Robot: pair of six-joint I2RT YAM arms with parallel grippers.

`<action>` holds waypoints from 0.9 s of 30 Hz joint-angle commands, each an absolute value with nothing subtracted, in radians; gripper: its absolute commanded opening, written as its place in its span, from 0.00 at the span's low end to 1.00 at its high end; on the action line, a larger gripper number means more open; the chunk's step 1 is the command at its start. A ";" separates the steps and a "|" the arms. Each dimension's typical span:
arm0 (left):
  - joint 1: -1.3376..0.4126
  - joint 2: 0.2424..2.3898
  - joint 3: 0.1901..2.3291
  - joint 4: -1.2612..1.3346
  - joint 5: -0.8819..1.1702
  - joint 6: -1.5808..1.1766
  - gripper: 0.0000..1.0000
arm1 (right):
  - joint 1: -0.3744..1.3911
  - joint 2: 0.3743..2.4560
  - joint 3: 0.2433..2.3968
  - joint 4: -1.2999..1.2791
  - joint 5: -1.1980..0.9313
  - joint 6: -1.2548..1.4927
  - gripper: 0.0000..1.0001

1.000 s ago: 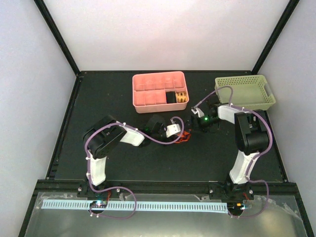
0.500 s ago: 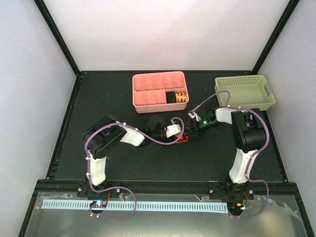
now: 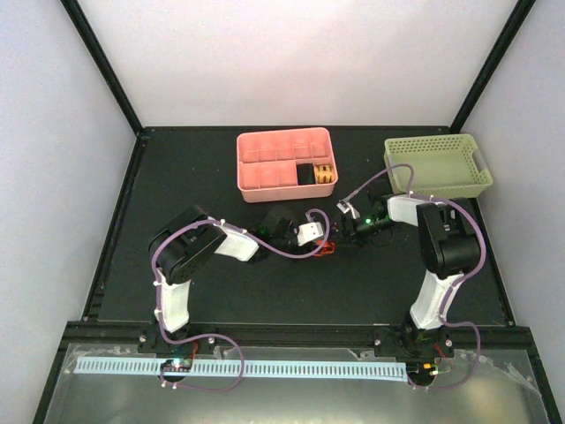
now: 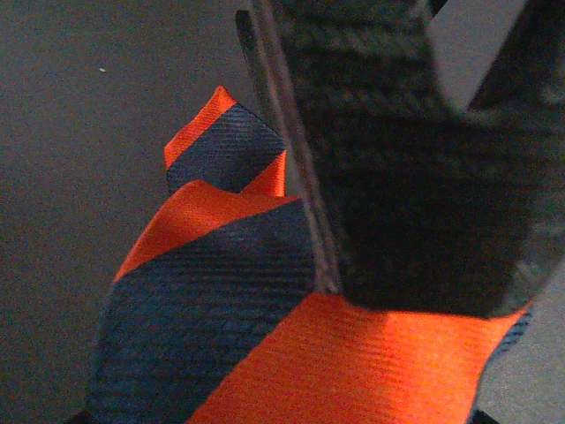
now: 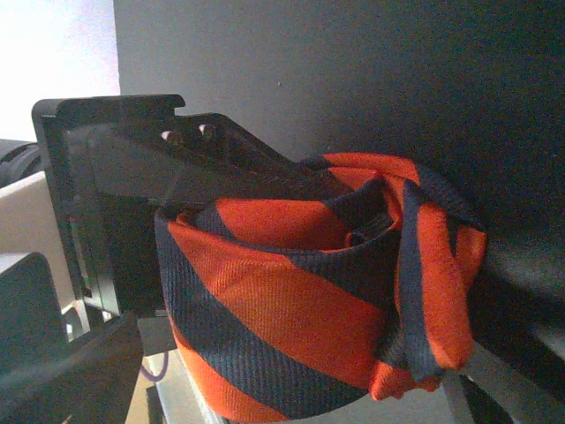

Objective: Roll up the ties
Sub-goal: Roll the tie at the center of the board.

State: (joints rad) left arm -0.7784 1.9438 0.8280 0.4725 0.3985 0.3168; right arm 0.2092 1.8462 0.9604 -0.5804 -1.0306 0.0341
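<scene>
The orange-red tie with navy stripes (image 3: 328, 250) lies bunched on the black table between my two grippers, mostly hidden under them in the top view. In the right wrist view it is a loose roll (image 5: 309, 300) filling the jaw area, with the left gripper's black body (image 5: 177, 168) pressed against its left side. In the left wrist view the tie (image 4: 265, 353) fills the lower frame, its pointed end lying on the table behind, with a black finger (image 4: 406, 177) on top of it. My left gripper (image 3: 320, 240) and right gripper (image 3: 346, 228) meet at the tie, the right one open around it.
A pink compartment tray (image 3: 256, 146) stands at the back centre with a dark roll (image 3: 305, 174) and a yellow striped roll (image 3: 325, 174) in its right compartments. A pale green basket (image 3: 437, 163) stands at the back right, close behind the right arm.
The right gripper has moved a little left, closing in on the left gripper. Less of the tie shows between them. The left arm has barely moved.
</scene>
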 commanded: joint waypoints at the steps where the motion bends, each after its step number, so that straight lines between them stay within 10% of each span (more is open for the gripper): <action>1: -0.779 1.968 0.822 0.359 0.356 0.323 0.40 | 0.218 1.844 0.964 -0.545 -1.022 0.077 0.89; 23: -0.781 1.965 0.816 0.368 0.365 0.334 0.40 | 0.239 1.890 0.977 -0.544 -0.904 0.084 0.02; 27: -0.780 1.951 0.808 0.382 0.361 0.332 0.65 | 0.240 1.884 0.974 -0.540 -0.908 0.081 0.02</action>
State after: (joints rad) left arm -0.7792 1.9438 0.8291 0.4538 0.3885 0.3222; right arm 0.2249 1.8706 0.9836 -0.5522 -0.9867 0.0933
